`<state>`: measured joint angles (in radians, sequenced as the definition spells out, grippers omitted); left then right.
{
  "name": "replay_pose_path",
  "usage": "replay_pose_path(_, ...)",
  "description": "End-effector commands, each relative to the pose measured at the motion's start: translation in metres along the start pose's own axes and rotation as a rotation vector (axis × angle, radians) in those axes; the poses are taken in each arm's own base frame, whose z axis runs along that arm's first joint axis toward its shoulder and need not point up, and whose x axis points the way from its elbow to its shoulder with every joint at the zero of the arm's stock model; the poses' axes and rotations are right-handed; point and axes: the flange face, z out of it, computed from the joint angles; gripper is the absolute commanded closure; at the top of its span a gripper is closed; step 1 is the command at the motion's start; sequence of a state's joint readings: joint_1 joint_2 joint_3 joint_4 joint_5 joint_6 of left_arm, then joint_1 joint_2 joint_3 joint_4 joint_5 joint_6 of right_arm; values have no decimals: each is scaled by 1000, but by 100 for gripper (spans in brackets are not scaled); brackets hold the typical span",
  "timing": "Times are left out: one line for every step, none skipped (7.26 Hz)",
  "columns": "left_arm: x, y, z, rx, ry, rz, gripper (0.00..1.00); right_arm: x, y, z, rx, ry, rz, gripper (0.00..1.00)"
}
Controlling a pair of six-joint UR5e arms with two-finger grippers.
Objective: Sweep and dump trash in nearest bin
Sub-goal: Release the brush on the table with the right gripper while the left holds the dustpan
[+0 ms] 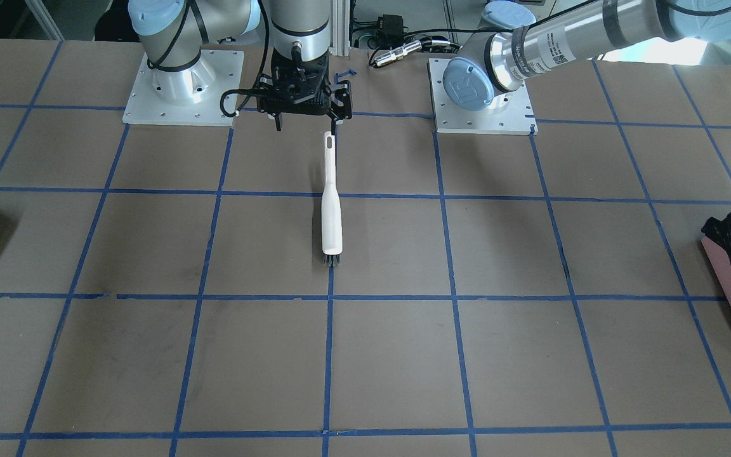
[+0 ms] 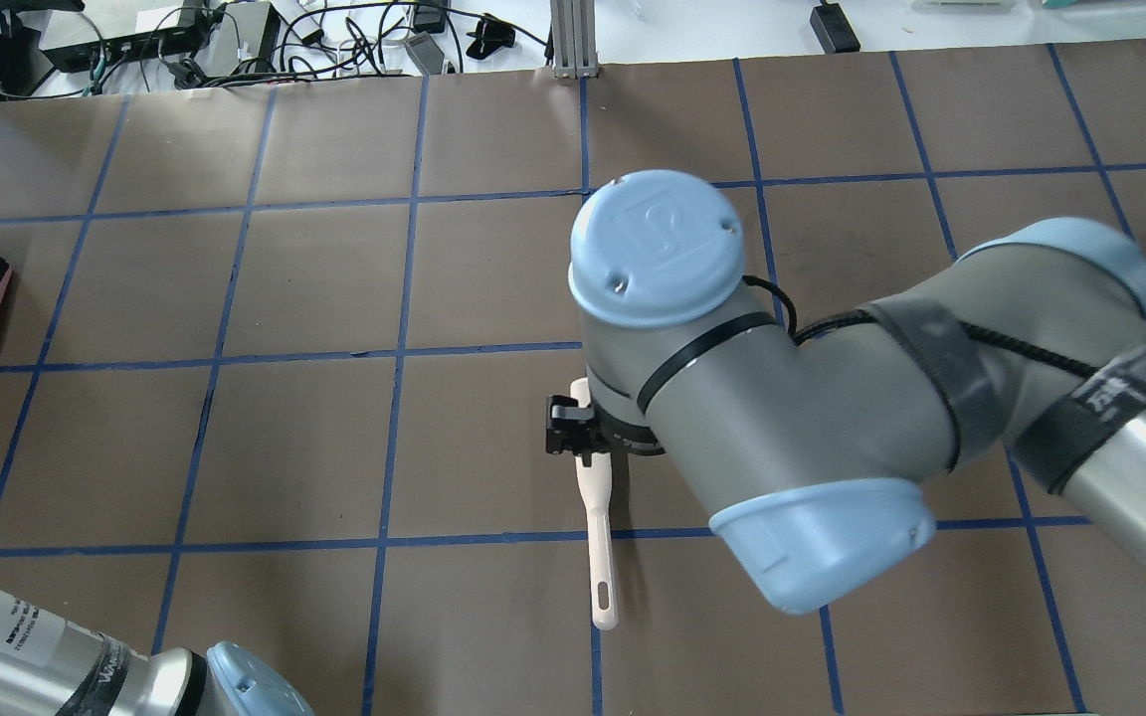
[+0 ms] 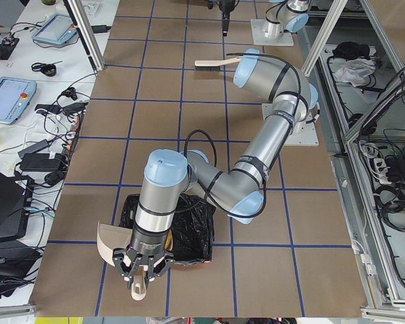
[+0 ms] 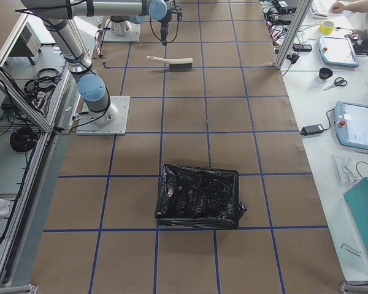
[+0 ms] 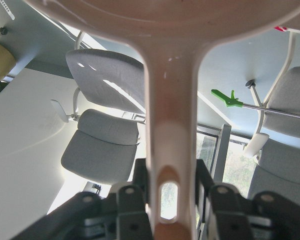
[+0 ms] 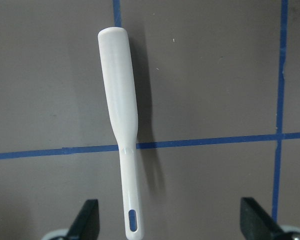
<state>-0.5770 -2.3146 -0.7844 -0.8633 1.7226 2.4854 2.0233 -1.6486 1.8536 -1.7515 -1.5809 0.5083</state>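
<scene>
L claw (image 5: 171, 185) w/ dustpan (image 5: 170, 100); R claw (image 6: 170, 219) wide

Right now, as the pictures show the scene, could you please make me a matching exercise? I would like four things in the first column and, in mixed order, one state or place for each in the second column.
Column one:
1. brush
2. dustpan
3. bin
4. right gripper

Column two:
a. lined with a black bag
b. lying on the table
c. open, holding nothing
d. held in the left gripper

Right pairs: 1-b, 2-d, 3-a, 4-c.
</scene>
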Motion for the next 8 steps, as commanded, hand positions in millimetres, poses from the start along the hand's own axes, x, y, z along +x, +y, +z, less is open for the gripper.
replay_pose_path(-2, 0, -19, -36, -14, 24, 100, 47, -36, -52, 39, 41, -23, 0)
replay_pose_path(-2, 1, -21, -50, -23, 36, 100, 67, -52, -72, 80, 46, 1, 0)
replay_pose_path(-3, 2, -23, -63, -32, 37, 100, 85, -65, -87, 70, 40, 16, 0)
replay_pose_path(-3, 2, -24, -64, -35, 36, 100, 102, -79, -99, 78, 22, 20, 0)
replay_pose_path(-2, 0, -21, -60, -30, 37, 100, 117, -90, -107, 89, 2, 37, 0)
replay_pose_path(-1, -2, -19, -60, -30, 37, 100, 130, -98, -113, 108, -5, 69, 0)
replay_pose_path(0, -2, -20, -70, -37, 35, 100, 134, -105, -115, 150, -11, 82, 0)
replay_pose_path(0, -1, -21, -82, -40, 33, 100, 135, -106, -116, 169, -13, 84, 0)
